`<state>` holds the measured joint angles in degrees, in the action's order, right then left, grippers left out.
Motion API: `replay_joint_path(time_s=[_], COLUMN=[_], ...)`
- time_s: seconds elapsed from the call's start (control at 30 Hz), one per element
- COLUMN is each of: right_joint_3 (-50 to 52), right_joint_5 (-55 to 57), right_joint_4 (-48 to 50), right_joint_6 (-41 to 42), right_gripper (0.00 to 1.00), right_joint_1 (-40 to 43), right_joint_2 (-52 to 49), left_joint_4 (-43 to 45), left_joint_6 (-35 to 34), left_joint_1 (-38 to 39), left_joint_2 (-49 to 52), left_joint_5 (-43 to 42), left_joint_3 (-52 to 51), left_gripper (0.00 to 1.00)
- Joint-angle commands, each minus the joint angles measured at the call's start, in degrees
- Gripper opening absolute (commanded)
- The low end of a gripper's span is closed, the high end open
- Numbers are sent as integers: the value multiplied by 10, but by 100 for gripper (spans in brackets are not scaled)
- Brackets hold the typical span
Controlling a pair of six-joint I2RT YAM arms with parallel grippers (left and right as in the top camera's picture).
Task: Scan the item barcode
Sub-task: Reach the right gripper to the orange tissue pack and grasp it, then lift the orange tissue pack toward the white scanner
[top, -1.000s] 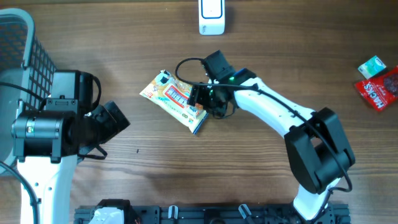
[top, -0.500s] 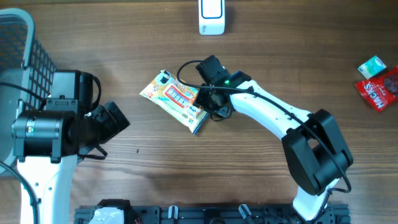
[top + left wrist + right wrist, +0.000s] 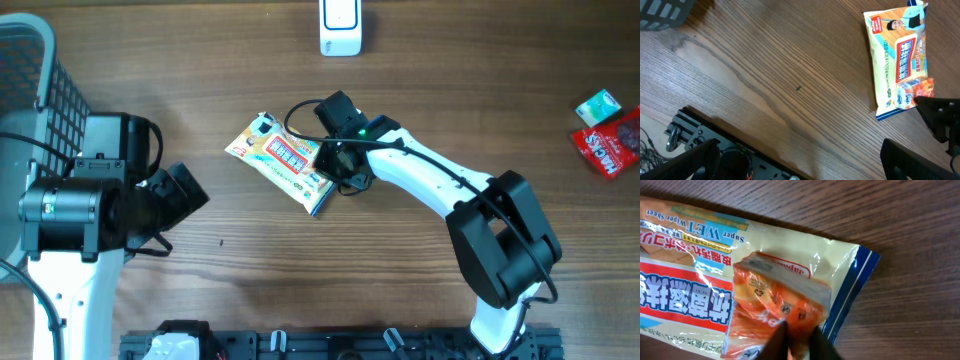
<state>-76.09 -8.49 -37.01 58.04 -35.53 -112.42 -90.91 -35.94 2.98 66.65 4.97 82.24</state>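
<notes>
**Operator:** Report the end effectors, nearest first.

**Technician:** The left end effector point(image 3: 188, 198) hangs released, jaws wide, at the near left of the surface point(image 3: 250, 300), well apart from the item. The right end effector point(image 3: 797, 336) is closing on the small orange packet that lies on the wet-wipe packet point(image 3: 700, 275), at the blue-striped end.

**Operator:** Item location and handling?

**Technician:** The orange packet lies mid-surface, on top of the wet-wipe packet. It is judged light, soft and slick. The orange packet's film creases under the pinch and could slide out of a thin grip. The sealed end seam should give a firmer hold than the loose film.

**Operator:** What does each view add?

**Technician:** Only the right wrist view shows the pinch on the orange packet up close, because in the overhead view the arm covers it. The left wrist view shows most of the wet-wipe packet's printed face, and no barcode can be made out there. Only the overhead view shows the white device point(image 3: 340, 27) at the far edge, probably the scanner, well apart from the packet.
</notes>
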Motion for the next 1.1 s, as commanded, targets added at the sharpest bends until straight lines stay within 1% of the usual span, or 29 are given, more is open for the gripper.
replay_joint_path(time_s=[0.0, 0.07, 0.17, 0.23, 0.3, 0.33, 0.37, 0.4, 0.47, 0.53, 0.63, 0.7, 0.87, 0.97, 1.07], right_joint_3=[3, 3, 3, 3, 3, 3, 3, 3, 3, 3, 3, 4, 4, 4, 4], right_joint_5=[-9, -52, -183, -330, -522, -603, -689, -742, -799, -846, -845, -845, -845, -845, -841], right_joint_4=[0, 4, 27, 51, 83, 100, 123, 143, 180, 210, 220, 220, 220, 225, 255], right_joint_6=[-31, -68, -169, -249, -333, -361, -380, -384, -386, -398, -431, -484, -555, -617, -600], right_gripper=[4, 4, 4, 4, 4, 4, 4, 4, 4, 4, 4, 4, 4, 4, 4], right_joint_1=[7, 24, 66, 103, 145, 163, 188, 210, 249, 273, 293, 293, 286, 286, 286], right_joint_2=[-7, 1, 13, 13, 13, 13, 13, 13, 13, 13, 13, 13, 13, 13, 13], left_joint_4=[0, 0, 0, 0, 0, 0, 0, 0, 0, 0, 0, 0, 0, 0, 0], left_joint_6=[-8, -8, -8, -8, -8, -8, -8, -8, -8, -8, -8, -8, -8, -8, -8], left_joint_1=[-3, -3, -3, -3, -3, -3, -3, -3, -3, -3, -3, -3, -3, -3, -3], left_joint_2=[1, 1, 1, 1, 1, 1, 1, 1, 1, 1, 1, 1, 1, 1, 1], left_joint_5=[0, 0, 0, 0, 0, 0, 0, 0, 0, 0, 0, 0, 0, 0, 0], left_joint_3=[0, 0, 0, 0, 0, 0, 0, 0, 0, 0, 0, 0, 0, 0, 0], left_gripper=[100, 100, 100, 100, 100, 100, 100, 100, 100, 100, 100, 100, 100, 100, 100])
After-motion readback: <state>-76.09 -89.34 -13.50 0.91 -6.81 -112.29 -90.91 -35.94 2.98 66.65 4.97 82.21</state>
